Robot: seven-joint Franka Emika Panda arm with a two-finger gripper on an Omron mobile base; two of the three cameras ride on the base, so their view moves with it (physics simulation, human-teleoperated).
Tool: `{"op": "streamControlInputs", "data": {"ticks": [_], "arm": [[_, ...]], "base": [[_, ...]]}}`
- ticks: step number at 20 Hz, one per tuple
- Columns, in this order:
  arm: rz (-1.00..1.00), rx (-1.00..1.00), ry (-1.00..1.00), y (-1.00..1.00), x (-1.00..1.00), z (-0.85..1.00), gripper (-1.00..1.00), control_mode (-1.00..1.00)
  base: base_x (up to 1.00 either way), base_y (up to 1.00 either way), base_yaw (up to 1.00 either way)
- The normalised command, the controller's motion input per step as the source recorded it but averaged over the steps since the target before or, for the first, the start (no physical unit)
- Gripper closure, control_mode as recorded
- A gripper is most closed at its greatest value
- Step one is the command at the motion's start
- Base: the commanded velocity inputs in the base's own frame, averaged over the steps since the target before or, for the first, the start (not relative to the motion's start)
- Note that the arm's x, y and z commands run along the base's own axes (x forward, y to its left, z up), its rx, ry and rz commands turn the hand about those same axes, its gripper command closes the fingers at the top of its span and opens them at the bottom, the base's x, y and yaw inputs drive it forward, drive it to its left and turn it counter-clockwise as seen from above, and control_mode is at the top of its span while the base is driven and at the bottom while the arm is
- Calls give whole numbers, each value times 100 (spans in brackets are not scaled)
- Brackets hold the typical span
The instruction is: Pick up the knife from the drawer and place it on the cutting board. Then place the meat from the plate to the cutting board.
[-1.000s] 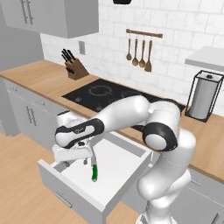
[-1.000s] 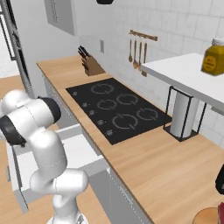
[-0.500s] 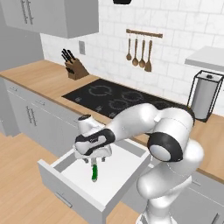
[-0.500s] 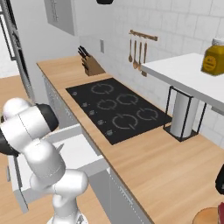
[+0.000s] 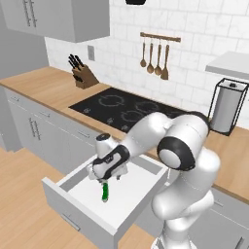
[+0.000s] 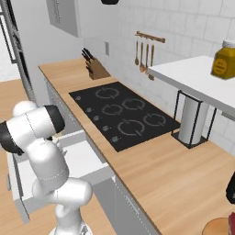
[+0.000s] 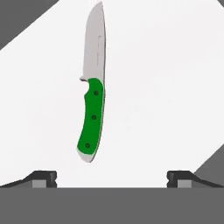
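Observation:
The drawer (image 5: 73,210) stands pulled out below the counter, its pale floor bare but for the knife (image 5: 104,192). The knife lies flat, green handle (image 7: 91,119) near me, silvery blade (image 7: 96,43) pointing away. My gripper (image 5: 104,180) hangs fingers down just above the handle end, open, and touches nothing. In the hand view the gripper (image 7: 112,178) has its tips spread wide, with the knife ahead and left of centre. The round tan plate (image 6: 216,227) sits far right on the counter, a reddish sliver of the meat (image 6: 232,223) at the frame's edge. The cutting board is out of view.
A black cooktop (image 5: 121,111) lies in the wooden counter behind the drawer. A knife block (image 5: 81,77) stands at the back left, wooden utensils (image 5: 154,58) hang on the wall, and a paper towel holder (image 5: 224,108) stands right. A yellow jar (image 6: 224,59) sits on a white shelf.
The hand has swung right and down into the drawer, from its left side to just above the knife's handle. The gripper stayed open and the knife has not moved.

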Motion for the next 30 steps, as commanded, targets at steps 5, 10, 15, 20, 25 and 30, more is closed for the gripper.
{"op": "streamControlInputs", "data": {"ticks": [5, 10, 15, 20, 25, 30], "arm": [[20, 4, 5, 1, 21, -35, -100, -100], [18, 0, 0, 12, 2, -46, -100, -100], [11, 0, 0, 15, 4, -32, -100, -100], [6, 0, 0, 5, 5, -29, -100, -100], [5, 0, 0, 6, 1, -35, -100, -100], [4, 0, 0, 5, 0, -32, -100, -100]], "base": [[0, 0, 0], [0, 0, 0], [0, 0, 0], [0, 0, 0], [0, 0, 0], [0, 0, 0]]}}
